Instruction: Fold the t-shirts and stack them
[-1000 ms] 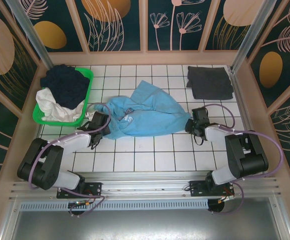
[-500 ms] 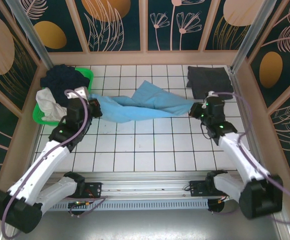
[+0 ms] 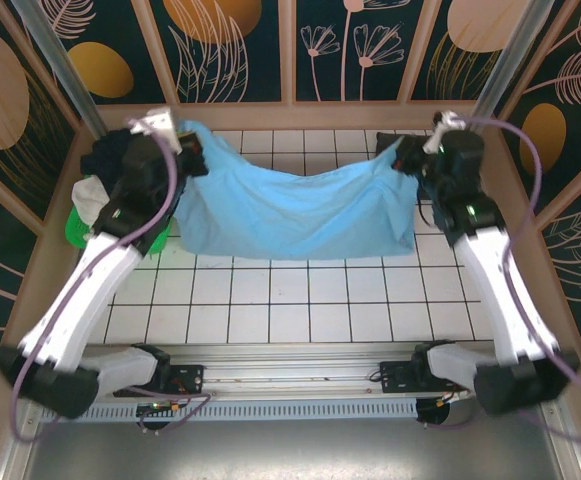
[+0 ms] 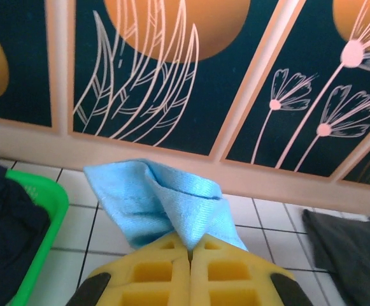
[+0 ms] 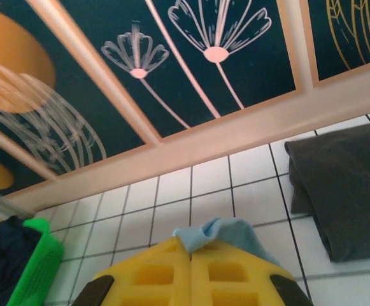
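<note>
A light blue t-shirt [image 3: 295, 212] hangs spread wide in the air over the back half of the tiled table, stretched between both arms. My left gripper [image 3: 188, 150] is shut on its left corner, and a bunch of blue cloth [image 4: 165, 203] sticks up from the closed yellow fingers [image 4: 153, 271]. My right gripper [image 3: 410, 155] is shut on the right corner, where a small blue tuft [image 5: 220, 231] pokes out between its yellow fingers [image 5: 229, 274]. A dark grey t-shirt [image 5: 347, 185] lies folded at the back right, partly behind the hanging shirt in the top view.
A green plastic basket [image 3: 78, 228] with dark navy and white clothes stands at the back left, right beside my left arm. Patterned walls close in the back and both sides. White tiles [image 3: 290, 300] stretch toward the arm bases.
Both grippers closed on the blue shirt's ends, then rose and moved toward the back wall. The shirt went from a crumpled heap on the tiles to a sheet stretched in the air.
</note>
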You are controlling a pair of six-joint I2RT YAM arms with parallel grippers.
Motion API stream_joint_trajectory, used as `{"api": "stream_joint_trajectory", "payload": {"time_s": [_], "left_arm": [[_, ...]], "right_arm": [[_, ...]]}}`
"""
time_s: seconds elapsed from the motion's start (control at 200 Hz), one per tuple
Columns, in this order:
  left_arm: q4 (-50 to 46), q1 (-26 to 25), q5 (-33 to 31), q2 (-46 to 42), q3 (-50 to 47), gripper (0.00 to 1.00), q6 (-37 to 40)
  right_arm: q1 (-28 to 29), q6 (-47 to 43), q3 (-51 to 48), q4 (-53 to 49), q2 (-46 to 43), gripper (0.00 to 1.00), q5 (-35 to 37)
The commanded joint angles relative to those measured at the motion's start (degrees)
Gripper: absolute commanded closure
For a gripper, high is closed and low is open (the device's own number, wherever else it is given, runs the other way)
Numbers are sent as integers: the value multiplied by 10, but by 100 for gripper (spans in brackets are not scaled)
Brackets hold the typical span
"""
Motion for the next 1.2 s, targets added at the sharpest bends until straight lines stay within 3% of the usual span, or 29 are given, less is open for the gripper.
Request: {"api": "stream_joint_trajectory", "payload": {"time_s": [0.0, 0.17, 0.28, 0.37, 0.52, 0.691, 0.831, 0.911, 0.956, 0.976, 1.016, 1.046, 1.066, 1.196], "left_arm": [[15, 9, -13, 81, 142, 100, 71], [-51, 13, -12, 179, 401, 100, 132], [-60, 13, -5, 152, 427, 100, 148], [-13, 13, 9, 63, 301, 100, 126], [126, 13, 41, -117, -74, 100, 54], [125, 13, 65, -251, -367, 100, -65], [87, 13, 98, -334, -518, 98, -139], [63, 13, 103, -379, -559, 82, -161], [58, 13, 107, -400, -569, 56, -174], [58, 13, 107, -407, -572, 51, -176], [59, 13, 99, -418, -575, 46, -179], [62, 13, 92, -421, -576, 40, -179], [65, 13, 87, -420, -577, 38, -177], [101, 13, 78, -359, -557, 33, -160]], "right_arm": [[-28, -30, 121, 2, 106, 100, -9], [-37, -40, 304, -48, 200, 100, -37], [-39, -42, 309, -38, 175, 100, -47], [-42, -44, 225, -9, 119, 100, -54], [-49, -12, -42, 95, 10, 100, -99], [-49, 47, -309, 117, -97, 100, -91], [-51, 72, -465, 91, -162, 100, -44], [-55, 75, -494, 52, -185, 100, -7], [-58, 72, -499, 43, -193, 100, -4], [-59, 72, -498, 39, -195, 100, -4], [-60, 73, -494, 33, -197, 99, -8], [-60, 72, -486, 27, -198, 86, -15], [-60, 72, -481, 25, -198, 82, -18], [-54, 74, -440, 16, -208, 71, -46]]}}
